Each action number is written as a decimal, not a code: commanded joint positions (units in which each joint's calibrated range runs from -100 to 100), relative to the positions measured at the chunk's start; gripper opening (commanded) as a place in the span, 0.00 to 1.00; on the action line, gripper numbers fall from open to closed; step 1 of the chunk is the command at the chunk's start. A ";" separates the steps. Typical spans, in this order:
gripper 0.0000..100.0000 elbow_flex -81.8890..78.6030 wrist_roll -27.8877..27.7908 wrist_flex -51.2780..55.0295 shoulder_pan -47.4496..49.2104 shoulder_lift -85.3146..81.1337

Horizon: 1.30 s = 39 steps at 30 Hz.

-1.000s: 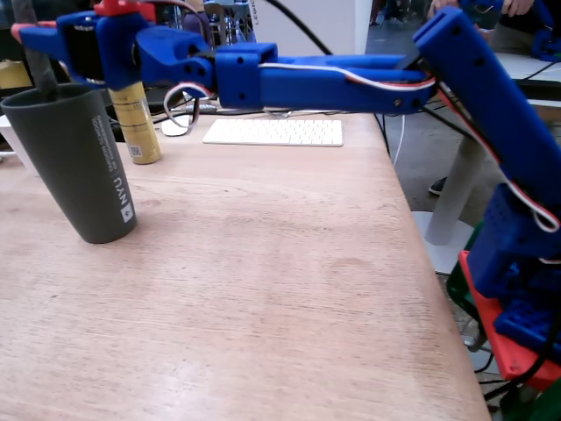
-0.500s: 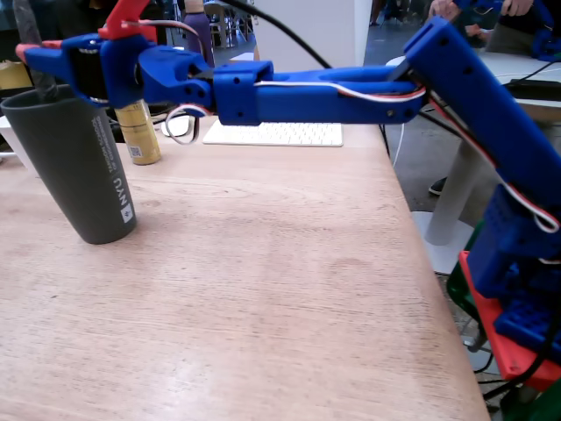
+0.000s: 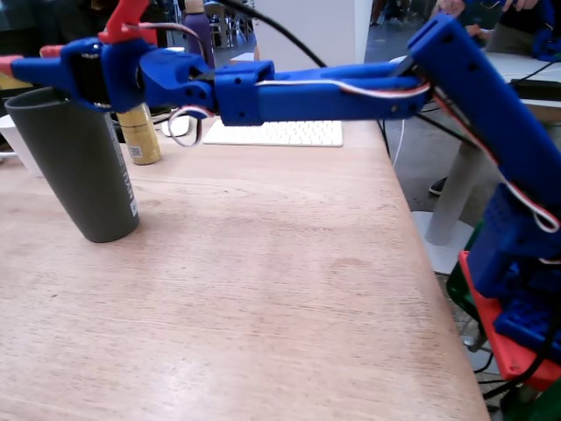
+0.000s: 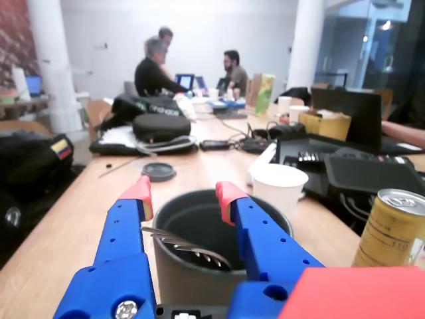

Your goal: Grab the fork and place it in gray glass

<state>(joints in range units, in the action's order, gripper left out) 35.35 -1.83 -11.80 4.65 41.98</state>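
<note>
The gray glass (image 3: 77, 167) stands at the left of the wooden table (image 3: 263, 289) in the fixed view, and no fork shows there. My blue gripper (image 3: 22, 66) hovers at its rim. In the wrist view my gripper (image 4: 184, 194) is open, its red-tipped fingers (image 4: 141, 191) straddling the gray glass (image 4: 199, 282) on either side. The fork (image 4: 189, 247) lies inside the glass, its silver tines leaning across the dark interior just below the rim. No finger touches it.
A slim gold can (image 3: 140, 132) stands right behind the glass, also at the right in the wrist view (image 4: 385, 229). A white paper cup (image 4: 279, 187) sits beyond it. A white keyboard (image 3: 273, 132) lies at the back. The table edge runs down the right side.
The fork handle that stuck up between the jaws above the rim has dropped out of sight into the glass. The jaws have spread, and the glass has turned, hiding most of its lettering.
</note>
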 commanded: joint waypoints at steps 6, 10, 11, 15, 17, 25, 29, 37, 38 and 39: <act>0.22 -30.39 -0.20 0.14 0.60 -31.00; 0.22 -42.85 -0.20 0.14 0.60 -44.81; 0.22 -45.59 -0.20 0.14 0.60 -48.07; 0.22 -61.73 -0.20 0.14 0.60 -62.99; 0.21 -70.88 0.00 0.14 0.60 -70.71; 0.21 -97.59 0.39 0.22 5.67 -92.49; 0.21 -101.94 0.39 4.74 5.67 -98.07; 0.21 -112.22 0.00 13.53 5.16 -109.48; 0.21 -114.21 0.00 14.18 5.33 -112.22; 0.21 -116.00 0.20 14.18 5.33 -114.11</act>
<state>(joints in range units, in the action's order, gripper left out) -78.09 -1.83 2.28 10.00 -66.97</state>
